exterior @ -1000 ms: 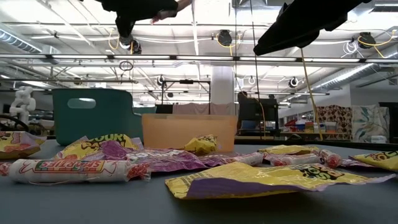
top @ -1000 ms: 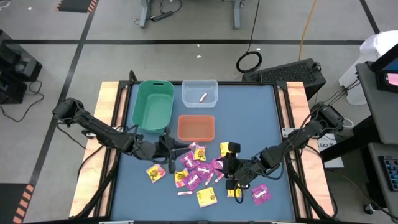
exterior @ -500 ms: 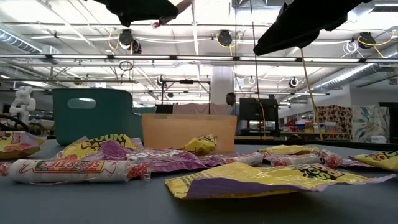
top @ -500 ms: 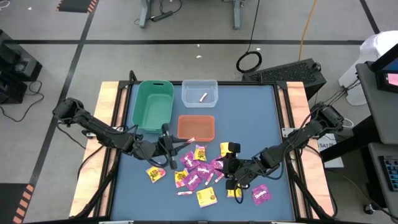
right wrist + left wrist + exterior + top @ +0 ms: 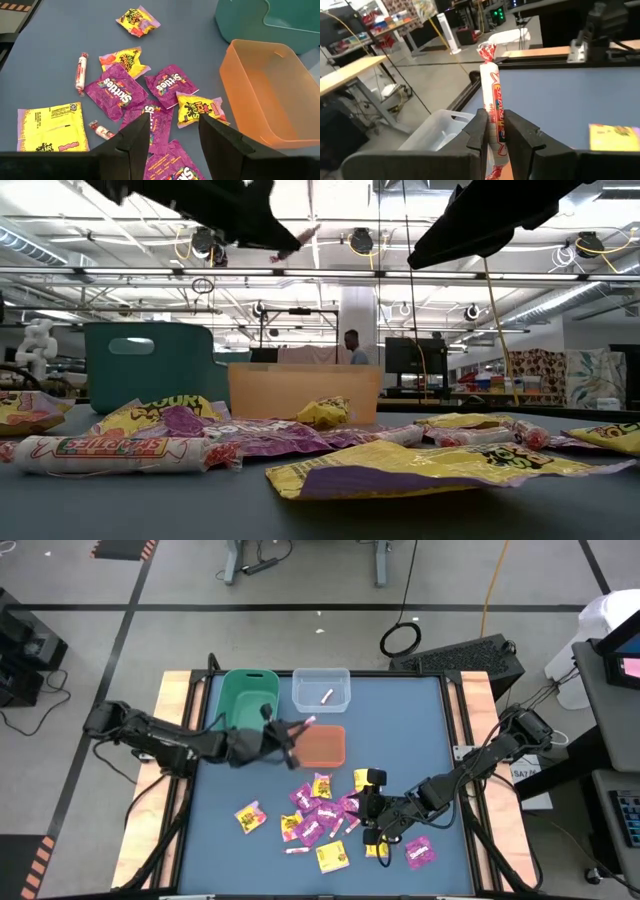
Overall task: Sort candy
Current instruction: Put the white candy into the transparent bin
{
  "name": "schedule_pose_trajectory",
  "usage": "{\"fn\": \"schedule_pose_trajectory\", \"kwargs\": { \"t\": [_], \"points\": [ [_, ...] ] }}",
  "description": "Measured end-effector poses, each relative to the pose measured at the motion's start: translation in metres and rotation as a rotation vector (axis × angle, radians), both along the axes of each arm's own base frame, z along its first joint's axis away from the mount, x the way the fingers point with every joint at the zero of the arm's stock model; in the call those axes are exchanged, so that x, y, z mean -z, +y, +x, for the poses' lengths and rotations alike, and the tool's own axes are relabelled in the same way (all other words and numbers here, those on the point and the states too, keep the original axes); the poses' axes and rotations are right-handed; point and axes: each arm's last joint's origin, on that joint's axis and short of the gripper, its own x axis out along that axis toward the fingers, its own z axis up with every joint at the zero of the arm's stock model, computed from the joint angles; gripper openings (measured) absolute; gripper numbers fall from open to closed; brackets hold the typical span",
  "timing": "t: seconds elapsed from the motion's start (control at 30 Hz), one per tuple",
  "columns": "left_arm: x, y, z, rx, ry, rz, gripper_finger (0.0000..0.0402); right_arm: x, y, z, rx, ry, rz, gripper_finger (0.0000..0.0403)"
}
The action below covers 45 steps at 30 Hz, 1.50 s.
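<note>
Your left gripper [image 5: 297, 727] was pinched on a thin pale pink-white stick [image 5: 491, 100], which stood up between the two fingers [image 5: 479, 131] with its twisted red end above them. The gripper hung above the table, over the edge of the orange bin [image 5: 322, 746] nearest the green bin [image 5: 247, 706] and just short of the clear bin [image 5: 321, 688]. The left arm reached in from the table's left side, across the front of the green bin. One stick [image 5: 327, 696] already lay inside the clear bin.

Your right gripper [image 5: 372, 817] was spread, with nothing between its fingers [image 5: 135, 137]. It hovered over the right part of the candy pile [image 5: 322, 818], on the near half of the blue table [image 5: 410, 730], with its arm coming in from the right edge.

The candy lay loose in front of the orange bin: magenta-pink square packets [image 5: 115, 91], yellow square packets [image 5: 50, 128] and further sticks [image 5: 80, 73]. One yellow packet [image 5: 249, 817] lay apart on the pile's left side. One magenta packet [image 5: 420, 852] lay apart at the right, near the front edge.

In the low view, a person [image 5: 351, 346] stood in the room behind the table.
</note>
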Motion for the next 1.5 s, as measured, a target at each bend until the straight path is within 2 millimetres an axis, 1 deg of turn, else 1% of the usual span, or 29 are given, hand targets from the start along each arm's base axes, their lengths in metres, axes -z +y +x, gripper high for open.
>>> {"fn": "schedule_pose_trajectory", "kwargs": {
  "t": [0.13, 0.33, 0.5, 0.57, 0.63, 0.77, 0.87, 1.1, 1.23, 1.37, 1.5],
  "points": [
    [-0.002, 0.039, 0.002, 0.009, -0.028, -0.070, 0.0054, 0.000, 0.000, 0.000, -0.001, 0.002, -0.003, 0.0160],
    [-0.001, 0.094, -0.008, -0.020, -0.038, -0.118, 0.0054, 0.000, -0.001, 0.000, -0.008, 0.005, -0.046, 0.0160],
    [0.003, 0.130, -0.016, -0.039, -0.044, -0.143, 0.0054, -0.001, -0.004, 0.000, 0.023, -0.010, -0.128, 0.0160],
    [0.007, 0.141, -0.017, -0.028, -0.048, -0.153, 0.0054, -0.001, -0.006, 0.002, 0.032, -0.011, -0.147, 0.0160],
    [0.014, 0.151, -0.017, -0.019, -0.029, -0.173, 0.0054, -0.001, -0.010, 0.004, 0.038, -0.011, -0.152, 0.0160],
    [0.032, 0.164, -0.011, -0.003, 0.006, -0.210, 0.0054, -0.001, -0.017, 0.007, 0.061, -0.008, -0.151, 0.0160],
    [0.046, 0.171, 0.000, -0.008, 0.062, -0.244, 0.0054, -0.001, -0.021, 0.009, 0.076, -0.006, -0.150, 0.0160],
    [0.072, 0.183, 0.024, -0.026, 0.114, -0.324, 0.0054, -0.001, -0.021, 0.009, 0.072, -0.005, -0.144, 0.0160],
    [0.077, 0.188, 0.032, -0.043, 0.120, -0.329, 0.0054, -0.001, -0.019, 0.008, 0.065, -0.005, -0.143, 0.0160],
    [0.080, 0.190, 0.034, -0.056, 0.120, -0.361, 0.0055, -0.001, -0.019, 0.008, 0.065, -0.004, -0.144, 0.0160],
    [0.083, 0.189, 0.033, -0.073, 0.145, -0.378, 0.0073, -0.001, -0.019, 0.008, 0.065, -0.004, -0.144, 0.0160]
  ]
}}
